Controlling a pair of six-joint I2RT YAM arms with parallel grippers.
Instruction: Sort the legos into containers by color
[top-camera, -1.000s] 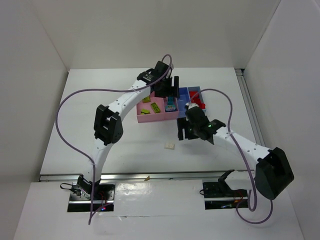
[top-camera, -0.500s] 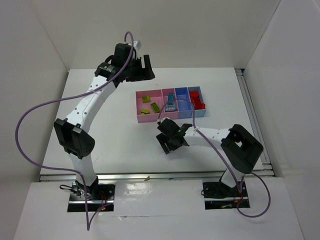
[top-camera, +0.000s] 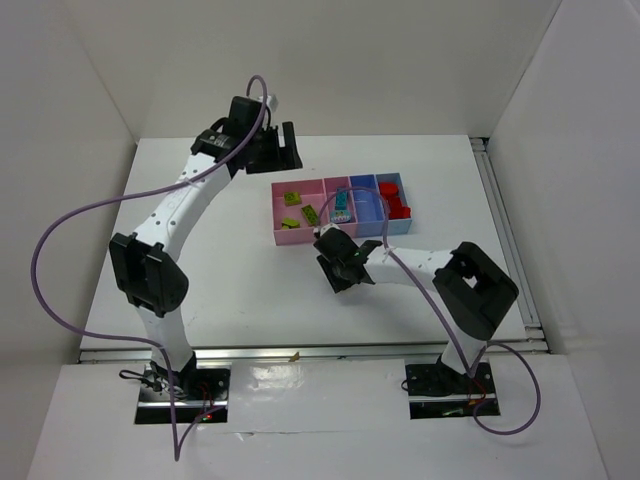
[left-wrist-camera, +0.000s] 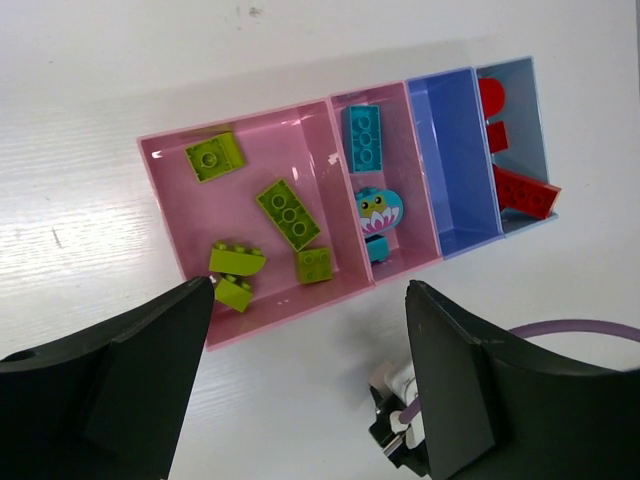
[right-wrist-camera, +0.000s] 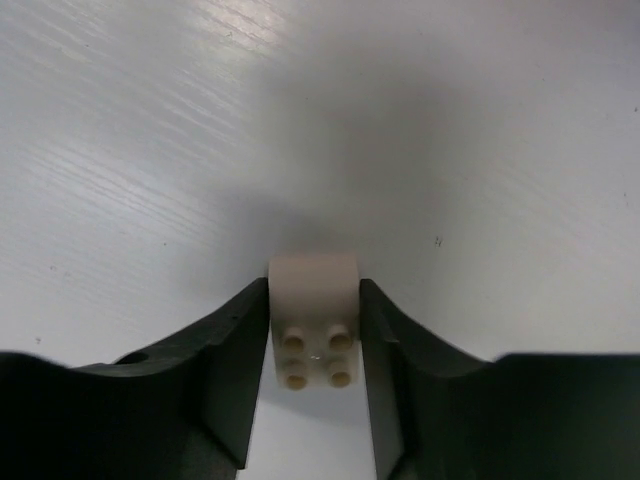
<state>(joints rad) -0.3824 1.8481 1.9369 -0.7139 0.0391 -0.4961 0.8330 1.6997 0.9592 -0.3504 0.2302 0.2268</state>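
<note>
1. Cream-white lego (right-wrist-camera: 313, 318) sat clamped in my right end effector (right-wrist-camera: 313, 300), with both fingers (right-wrist-camera: 235, 340) pressed flat on its sides and its four studs facing the wrist camera.
2. White surface (right-wrist-camera: 450, 120) lay right behind the lego; I couldn't tell whether the brick touched it or was just off it.
3. In the top view my right end effector (top-camera: 338, 275) was low over the surface, just in front of the wide pink bin (top-camera: 290, 238) and apart from it. The lego itself was hidden under it there.
4. My left end effector (left-wrist-camera: 310, 288) was spread wide with nothing in it, looking down on the whole row of bins. The top view put it (top-camera: 283, 147) raised behind the row, toward the left.
5. Four bins stood side by side with their walls touching.
6. The wide pink bin (left-wrist-camera: 255, 150) at the left end held five yellow-green legos (left-wrist-camera: 288, 213), scattered.
7. The narrow pink bin (left-wrist-camera: 410, 240) next to it held a teal-blue brick (left-wrist-camera: 363, 137) and a round teal-and-pink piece (left-wrist-camera: 377, 210).
8. The blue bin (left-wrist-camera: 455, 170) sat between the narrow pink bin and the light blue bin (left-wrist-camera: 520, 110).
9. The light blue bin at the right end held red legos (left-wrist-camera: 522, 190), and one of them poked past its rim.
</note>
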